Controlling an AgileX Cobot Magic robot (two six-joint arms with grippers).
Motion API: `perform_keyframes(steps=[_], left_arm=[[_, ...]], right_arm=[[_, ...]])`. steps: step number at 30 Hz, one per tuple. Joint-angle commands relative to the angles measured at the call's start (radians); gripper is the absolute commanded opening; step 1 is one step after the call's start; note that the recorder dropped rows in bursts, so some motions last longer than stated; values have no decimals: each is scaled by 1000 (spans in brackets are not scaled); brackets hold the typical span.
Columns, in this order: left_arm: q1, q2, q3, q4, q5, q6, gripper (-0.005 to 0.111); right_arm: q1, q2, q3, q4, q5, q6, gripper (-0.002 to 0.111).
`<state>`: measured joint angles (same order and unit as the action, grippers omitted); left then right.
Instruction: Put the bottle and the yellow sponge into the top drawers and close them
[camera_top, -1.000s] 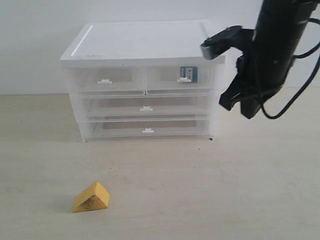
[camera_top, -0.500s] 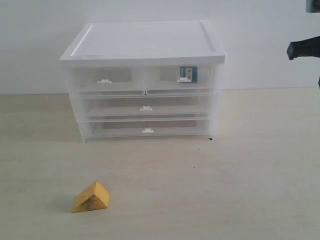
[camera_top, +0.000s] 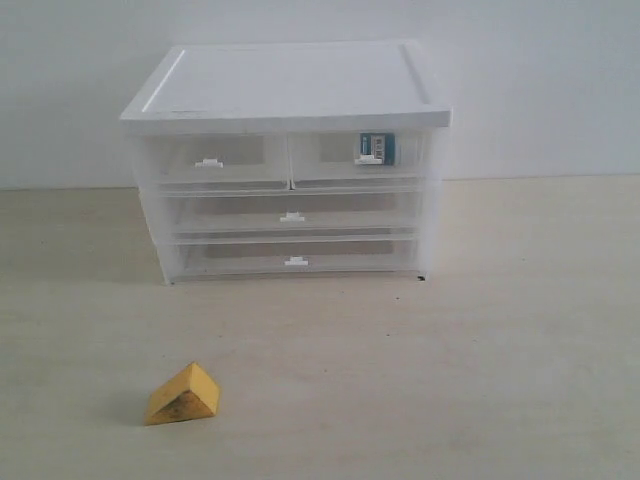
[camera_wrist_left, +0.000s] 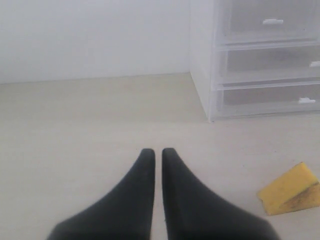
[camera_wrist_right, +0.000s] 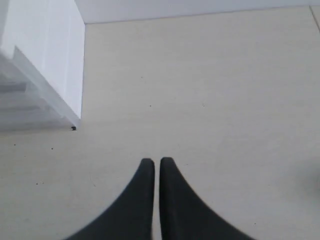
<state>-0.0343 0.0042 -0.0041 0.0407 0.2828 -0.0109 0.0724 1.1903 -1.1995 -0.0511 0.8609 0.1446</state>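
Note:
The white-topped cabinet (camera_top: 290, 85) stands at the back of the table. Its two top drawers are pushed in: the left one (camera_top: 212, 160) looks empty, and the right one (camera_top: 358, 155) holds the bottle (camera_top: 377, 149), its teal-and-white label showing through the clear front. The yellow sponge (camera_top: 183, 395) lies on the table in front, to the left; the left wrist view also shows the sponge (camera_wrist_left: 291, 190). My left gripper (camera_wrist_left: 158, 151) is shut and empty above the table, apart from the sponge. My right gripper (camera_wrist_right: 156, 161) is shut and empty high above the table. Neither arm shows in the exterior view.
Two full-width clear drawers (camera_top: 292, 215) sit pushed in below the top pair. A white wall (camera_top: 540, 80) rises behind the cabinet. Bare beige tabletop (camera_top: 480, 360) spreads in front and to the right.
The right arm, which hung at the cabinet's right side a second ago, has pulled away to the right and left the exterior view. Sponge, bottle and drawers have not moved.

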Motion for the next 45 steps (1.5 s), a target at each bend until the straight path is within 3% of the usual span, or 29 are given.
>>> perform_keyframes(steps=[1,14,21,28,41,45], left_arm=[[4,-4,4,-10,-6,0,4],[4,-4,4,-10,-6,0,4],[4,-4,4,-10,-6,0,4],[4,-4,4,-10,-6,0,4],[4,-4,4,-10,-4,0,4],[4,-4,4,-10,-6,0,4]], right_arm=[[-3,-133,94,-5,-49,-27,0],[-3,-300,140,-28,-19,-54,0],[-3,-316,163,-50,-127,-94,0],[-5,-526,423,-50,-362,-102,0],[-5,-910,805,-50,-388,-95,0],[-69,-996,922,-33,-447,-95,0]])
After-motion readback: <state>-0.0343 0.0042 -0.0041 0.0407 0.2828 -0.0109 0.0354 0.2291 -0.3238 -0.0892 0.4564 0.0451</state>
